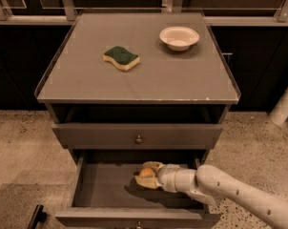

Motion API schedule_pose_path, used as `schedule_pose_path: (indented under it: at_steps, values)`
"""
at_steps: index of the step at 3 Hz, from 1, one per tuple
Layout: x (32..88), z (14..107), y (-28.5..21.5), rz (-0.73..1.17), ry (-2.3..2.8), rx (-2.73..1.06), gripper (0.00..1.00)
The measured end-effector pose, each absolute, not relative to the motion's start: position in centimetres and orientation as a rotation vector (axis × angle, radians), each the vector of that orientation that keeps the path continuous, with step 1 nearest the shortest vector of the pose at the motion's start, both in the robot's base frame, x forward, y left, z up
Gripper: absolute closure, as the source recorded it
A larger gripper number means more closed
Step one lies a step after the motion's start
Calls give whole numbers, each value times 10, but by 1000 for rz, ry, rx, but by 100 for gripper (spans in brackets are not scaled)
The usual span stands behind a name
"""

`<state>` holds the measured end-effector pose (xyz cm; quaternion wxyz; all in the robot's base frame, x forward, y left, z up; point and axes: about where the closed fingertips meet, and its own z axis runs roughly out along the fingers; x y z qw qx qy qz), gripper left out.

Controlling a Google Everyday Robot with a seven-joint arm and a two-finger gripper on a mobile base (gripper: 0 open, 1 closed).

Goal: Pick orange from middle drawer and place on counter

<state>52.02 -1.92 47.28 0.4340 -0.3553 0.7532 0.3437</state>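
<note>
Roughly midway: gripper [147,175], inside the open middle drawer [105,189], has fingers pinched around the orange [145,171], seemingly just off the floor; lifting out and placing on the counter [134,82], near sponge [121,57] and bowl [179,37], remains.

round orange [145,171], seemingly clasped in gripper [147,175], inside open grey middle drawer [103,189], flat grey counter [149,80] above

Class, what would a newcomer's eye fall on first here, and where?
The robot's gripper reaches into the open grey wooden middle drawer, fingers closed around a small round orange fruit. On the flat grey counter above sit a green-and-yellow sponge, left, and a pale round bowl, back right.
</note>
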Motion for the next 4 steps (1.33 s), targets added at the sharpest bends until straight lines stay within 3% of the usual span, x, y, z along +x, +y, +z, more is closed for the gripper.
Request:
schedule_pose_path:
  at_steps: [1,4]
  values:
    - [483,514,-25,962,1816,-952,100]
    - [459,573,-21,1038,1657,-1064,100]
